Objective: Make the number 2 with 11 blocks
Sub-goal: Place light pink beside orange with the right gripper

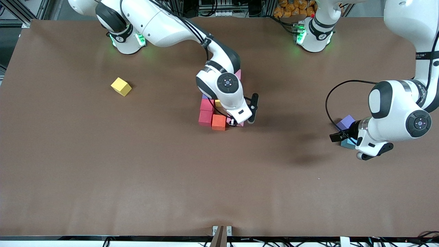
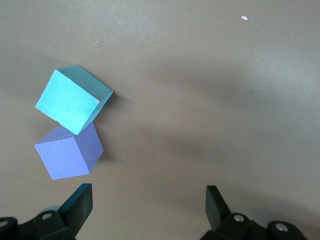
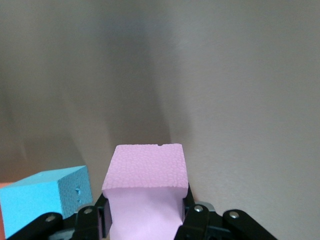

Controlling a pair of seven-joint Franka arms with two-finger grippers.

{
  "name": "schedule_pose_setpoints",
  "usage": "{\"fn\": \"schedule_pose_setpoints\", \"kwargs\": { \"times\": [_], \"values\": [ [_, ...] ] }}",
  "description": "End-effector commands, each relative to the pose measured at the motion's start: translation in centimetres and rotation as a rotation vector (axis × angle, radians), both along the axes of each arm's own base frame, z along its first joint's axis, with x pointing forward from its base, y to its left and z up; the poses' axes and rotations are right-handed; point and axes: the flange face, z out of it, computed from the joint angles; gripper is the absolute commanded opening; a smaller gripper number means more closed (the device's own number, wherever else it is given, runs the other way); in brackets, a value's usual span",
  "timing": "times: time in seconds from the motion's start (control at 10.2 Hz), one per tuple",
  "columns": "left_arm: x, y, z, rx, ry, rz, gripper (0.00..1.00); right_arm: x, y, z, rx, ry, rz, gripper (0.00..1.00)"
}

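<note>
Right end effector (image 3: 145, 220) clamped on one pink block (image 3: 145, 172) at cluster; left end effector (image 2: 147, 207) open by one purple block (image 2: 70, 155), one blue block (image 2: 72, 100); one yellow block (image 1: 121, 86) apart.

A brown desk (image 1: 103, 171) with a matte, faintly creased top fills most of the front view. Along the desk's edge nearest the front camera, about midway, sits a small metal bracket (image 1: 222, 231). Black cables (image 1: 109, 241) trail just below that same edge. Past the desk's edge where the arm bases stand, a heap of orange objects (image 1: 291, 7) shows, too small to tell what they are. Near them, a metal frame (image 1: 219, 7) with dark gear in it rises above the desk's edge. A tiny pale speck (image 2: 244, 18) lies on the bare desk top in the left wrist view.
</note>
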Motion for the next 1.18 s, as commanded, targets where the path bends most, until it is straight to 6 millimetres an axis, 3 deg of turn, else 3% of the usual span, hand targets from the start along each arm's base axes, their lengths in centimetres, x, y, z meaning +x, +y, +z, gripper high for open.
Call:
{"fn": "schedule_pose_setpoints", "kwargs": {
  "times": [0.0, 0.2, 0.59, 1.08],
  "values": [
    [0.1, 2.1, 0.9, -0.014, -0.019, -0.031, 1.00, -0.1, 0.6, -1.3, -0.036, -0.019, 0.062, 0.00],
    [0.1, 3.8, 1.1, -0.033, -0.027, -0.037, 1.00, 0.1, 0.4, -2.1, -0.054, -0.030, 0.086, 0.00],
    [0.1, 4.2, 1.3, -0.065, -0.032, -0.038, 1.00, 0.8, 0.0, -1.3, -0.080, -0.026, 0.082, 0.00],
    [0.1, 4.2, 1.3, -0.065, -0.033, -0.038, 1.00, 0.6, 0.2, -2.4, -0.089, -0.045, 0.091, 0.00]
  ]
}}
